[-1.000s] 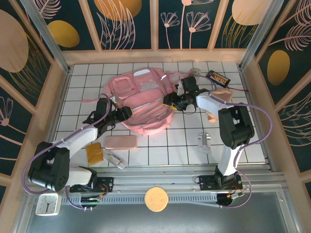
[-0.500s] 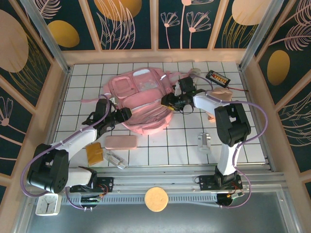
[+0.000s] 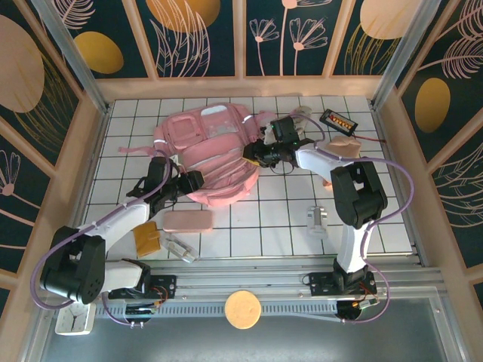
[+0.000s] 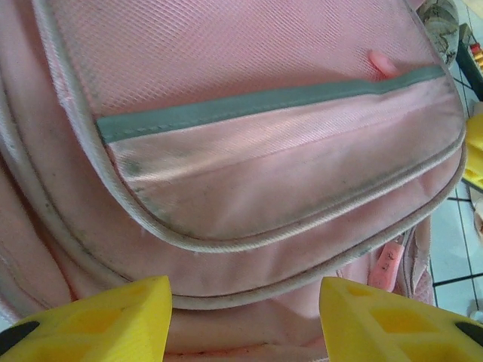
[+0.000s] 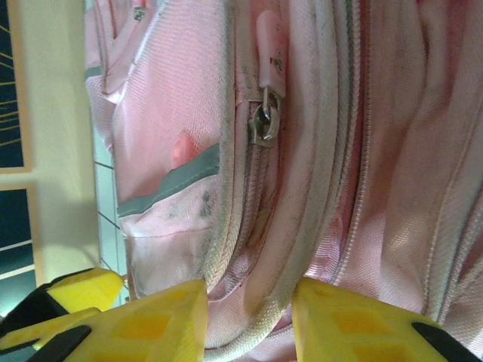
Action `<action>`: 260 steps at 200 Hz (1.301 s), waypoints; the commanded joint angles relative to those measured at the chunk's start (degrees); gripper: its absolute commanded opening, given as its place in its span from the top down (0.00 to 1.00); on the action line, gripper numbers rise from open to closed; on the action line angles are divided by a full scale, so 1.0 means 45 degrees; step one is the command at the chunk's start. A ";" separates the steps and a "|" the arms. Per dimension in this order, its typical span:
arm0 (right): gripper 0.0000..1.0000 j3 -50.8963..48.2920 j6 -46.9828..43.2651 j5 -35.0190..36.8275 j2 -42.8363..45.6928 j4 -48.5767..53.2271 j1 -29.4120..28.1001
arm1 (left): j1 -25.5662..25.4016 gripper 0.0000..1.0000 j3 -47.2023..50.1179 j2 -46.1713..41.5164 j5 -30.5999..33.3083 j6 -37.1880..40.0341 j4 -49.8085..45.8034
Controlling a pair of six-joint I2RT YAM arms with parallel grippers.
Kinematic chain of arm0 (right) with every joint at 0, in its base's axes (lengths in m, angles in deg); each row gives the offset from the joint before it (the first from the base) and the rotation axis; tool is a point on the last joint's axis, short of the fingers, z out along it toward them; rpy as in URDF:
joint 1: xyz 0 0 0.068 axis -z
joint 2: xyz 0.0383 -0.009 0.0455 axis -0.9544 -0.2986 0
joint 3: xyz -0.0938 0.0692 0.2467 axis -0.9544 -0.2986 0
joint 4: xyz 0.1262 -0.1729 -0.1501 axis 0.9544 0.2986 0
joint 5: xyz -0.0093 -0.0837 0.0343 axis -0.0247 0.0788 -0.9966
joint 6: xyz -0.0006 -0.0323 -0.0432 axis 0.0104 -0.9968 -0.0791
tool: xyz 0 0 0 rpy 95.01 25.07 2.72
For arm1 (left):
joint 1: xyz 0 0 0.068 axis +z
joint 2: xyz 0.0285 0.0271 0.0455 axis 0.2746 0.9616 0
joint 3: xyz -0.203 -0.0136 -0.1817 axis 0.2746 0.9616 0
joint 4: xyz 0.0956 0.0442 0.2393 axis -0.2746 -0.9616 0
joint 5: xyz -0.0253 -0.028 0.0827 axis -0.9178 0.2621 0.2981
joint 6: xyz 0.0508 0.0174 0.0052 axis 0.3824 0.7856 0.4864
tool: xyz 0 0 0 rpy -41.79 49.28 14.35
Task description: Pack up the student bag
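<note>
We list one pink student bag (image 3: 215, 154), lying flat at the far middle of the tiled worktop (image 3: 279, 219), with the left end effector (image 3: 190, 181) at its near edge, fingers apart, and the right end effector (image 5: 249, 302) closing on its piped seam.

white-and-black arms (image 3: 113, 219), lilac cables (image 3: 413, 194), yellow jaws, perhaps foam-padded.
</note>
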 commanded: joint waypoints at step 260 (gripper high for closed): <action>1.00 0.1643 0.5402 -0.1088 -0.1260 -0.6344 -0.1922 | -0.0223 0.51 -0.2950 0.3004 -0.0600 0.2662 -0.1051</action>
